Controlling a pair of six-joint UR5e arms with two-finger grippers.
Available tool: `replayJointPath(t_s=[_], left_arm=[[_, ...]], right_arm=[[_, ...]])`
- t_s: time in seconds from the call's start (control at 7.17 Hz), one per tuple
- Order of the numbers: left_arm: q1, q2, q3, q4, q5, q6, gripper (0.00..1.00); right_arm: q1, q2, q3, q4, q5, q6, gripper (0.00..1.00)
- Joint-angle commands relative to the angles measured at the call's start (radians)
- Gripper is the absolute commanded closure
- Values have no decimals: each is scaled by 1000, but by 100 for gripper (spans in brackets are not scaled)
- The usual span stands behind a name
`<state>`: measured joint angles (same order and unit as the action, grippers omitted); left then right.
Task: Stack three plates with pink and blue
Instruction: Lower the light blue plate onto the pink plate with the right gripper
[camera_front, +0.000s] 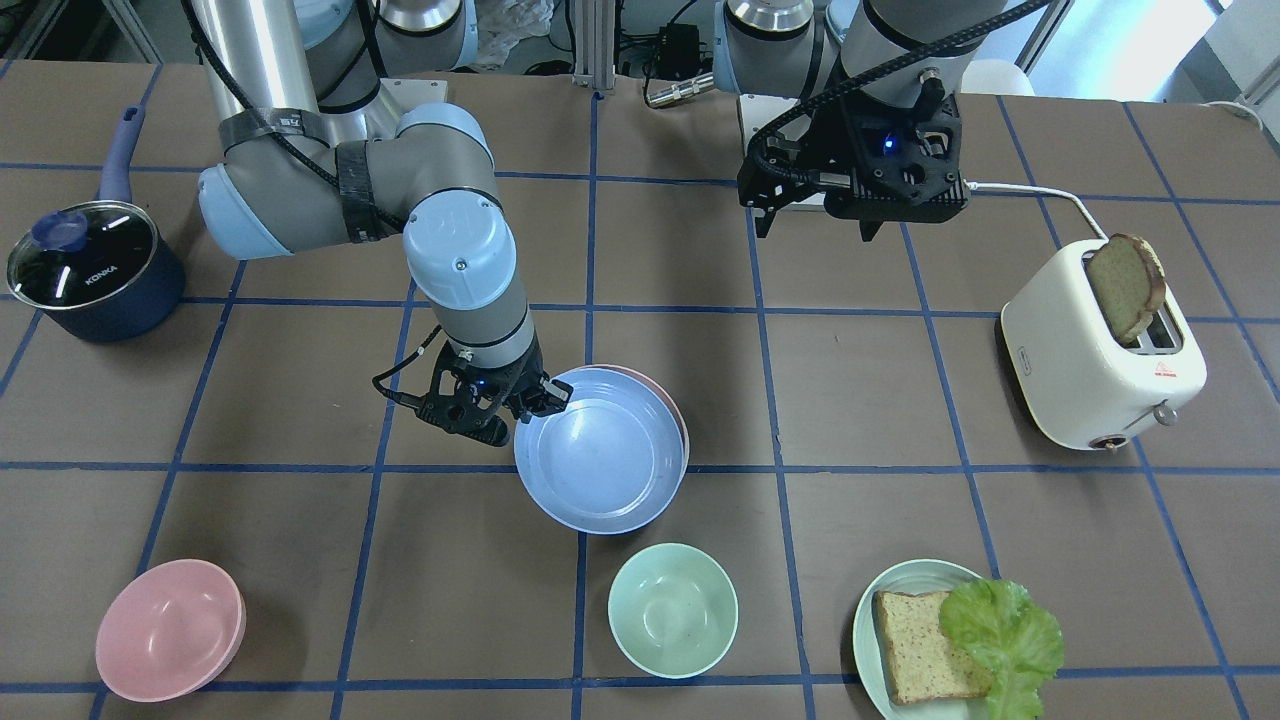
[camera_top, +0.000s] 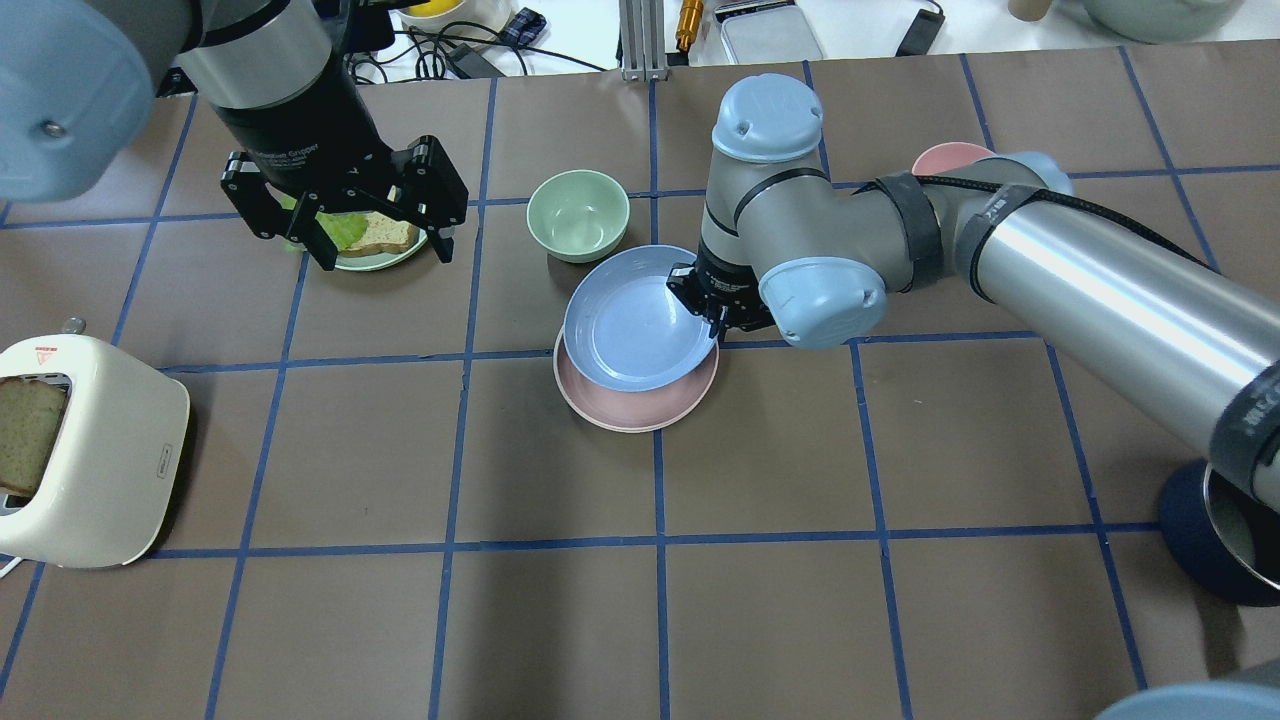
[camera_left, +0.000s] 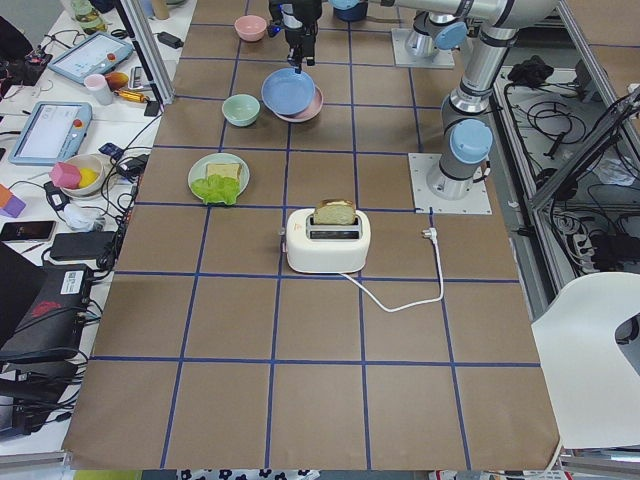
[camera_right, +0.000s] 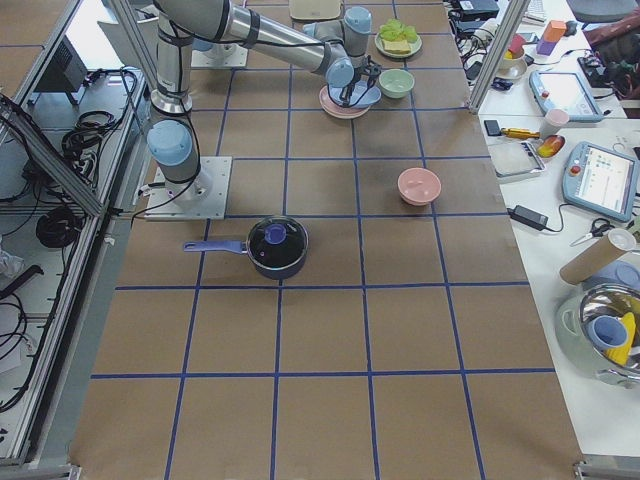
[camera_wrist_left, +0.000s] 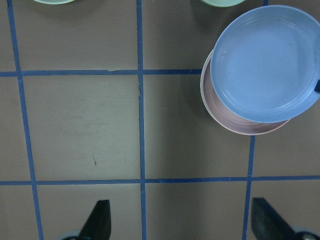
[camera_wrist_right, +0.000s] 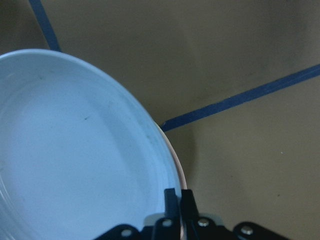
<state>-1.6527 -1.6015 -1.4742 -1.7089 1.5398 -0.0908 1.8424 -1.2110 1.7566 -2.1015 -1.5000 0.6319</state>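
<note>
My right gripper (camera_front: 545, 398) is shut on the rim of the light blue plate (camera_front: 600, 455). It holds the plate over the pale pink plate (camera_front: 679, 412), shifted toward the mint bowl side. In the overhead view the blue plate (camera_top: 640, 320) covers most of the pink plate (camera_top: 640, 412). I cannot tell whether they touch. The right wrist view shows the fingers (camera_wrist_right: 172, 200) pinched on the blue rim (camera_wrist_right: 75, 150). The pink plate shows there only as a thin rim. My left gripper (camera_top: 345, 235) is open and empty, high above the table; its view shows both plates (camera_wrist_left: 265, 62).
A mint bowl (camera_front: 672, 610) sits just beyond the plates. A pink bowl (camera_front: 170, 642), a mint-green plate (camera_front: 866, 610) with bread and lettuce, a white toaster (camera_front: 1100, 360) with bread and a dark lidded pot (camera_front: 90, 270) stand around the table.
</note>
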Motion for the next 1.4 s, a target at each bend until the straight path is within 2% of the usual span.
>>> replayJointPath(t_s=[0.0,0.28,0.56,0.84,0.98,1.12,1.26], left_arm=[[-1,0,0,0,-1,-1,0],[1,2,2,0,0,-1,0],[1,2,3,0,0,-1,0],[1,2,0,18,2,3,0],[2,2,0,20,0,3,0],[1,2,0,20,0,3,0],[1,2,0,20,2,5,0]], right_arm=[[5,-12,6,14,-2,0,100],[3,-45,17,37,-2,-3,100],[-3,-39,61,-26,1,-5,100],[0,-35,58,-50,6,-1,100],[-3,-33,61,-64,6,-1,94],[-8,-24,63,-63,1,-1,57],[-11,-25,64,-60,0,0,31]])
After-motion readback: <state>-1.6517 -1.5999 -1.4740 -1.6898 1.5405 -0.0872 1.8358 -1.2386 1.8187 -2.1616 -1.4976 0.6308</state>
